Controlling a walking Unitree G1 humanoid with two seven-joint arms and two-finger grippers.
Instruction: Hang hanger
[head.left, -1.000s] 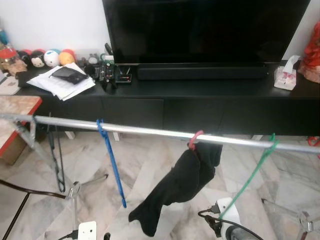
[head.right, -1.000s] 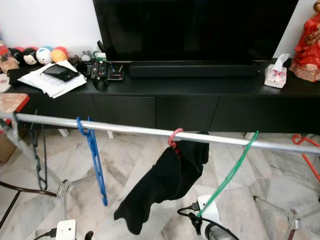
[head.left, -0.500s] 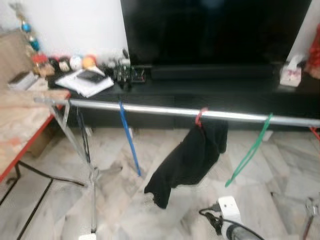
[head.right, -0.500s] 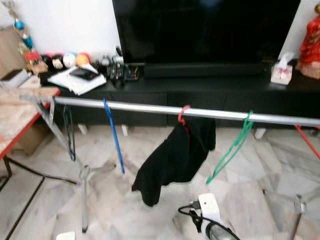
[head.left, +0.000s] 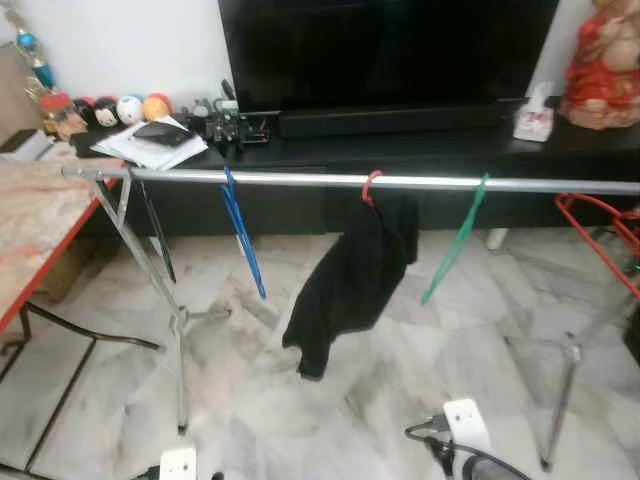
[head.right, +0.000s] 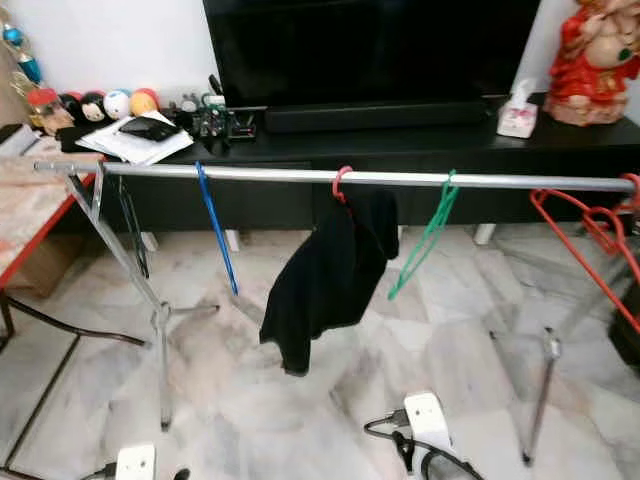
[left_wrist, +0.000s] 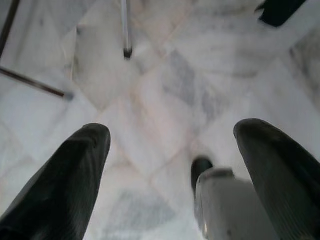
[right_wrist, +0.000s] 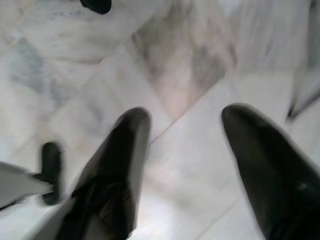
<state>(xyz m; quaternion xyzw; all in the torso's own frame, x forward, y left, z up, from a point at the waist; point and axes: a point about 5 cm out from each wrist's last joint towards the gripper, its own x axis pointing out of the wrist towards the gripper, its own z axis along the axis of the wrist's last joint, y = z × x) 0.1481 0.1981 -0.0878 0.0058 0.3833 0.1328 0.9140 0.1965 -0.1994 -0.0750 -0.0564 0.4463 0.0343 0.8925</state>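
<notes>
Looking through the head camera, I see a silver clothes rail (head.right: 300, 175) running across the middle of the frame on thin metal legs. From left to right it carries a black hanger (head.right: 130, 235) near the left end, a blue hanger (head.right: 217, 240), a red hanger (head.right: 340, 183) with a black garment (head.right: 325, 280) drooping from it toward the floor, and a green hanger (head.right: 425, 240) tilted off to one side. At the far right edge, orange-red hangers (head.right: 590, 235) hang from the rail's end.

Behind the rail a long black TV console (head.right: 420, 170) fills the upper frame, with a large dark television (head.right: 370, 45) and a soundbar (head.right: 375, 117) on it. In the upper left sit some round toy figures (head.right: 100, 103) and a stack of papers (head.right: 135, 140); in the upper right, a tissue box (head.right: 517, 120) and a red statue (head.right: 585, 60). I can read no brand, label or lettering anywhere at this sharpness. A red-edged table (head.right: 25, 215) enters at the left, and white parts of my own grippers with black cords show above the marble floor (head.right: 250, 400) along the bottom.

In the wrist views, my left gripper (left_wrist: 172, 170) and right gripper (right_wrist: 185, 150) both point down at the marble, fingers spread wide with nothing between them, as far as the blur lets me judge.
</notes>
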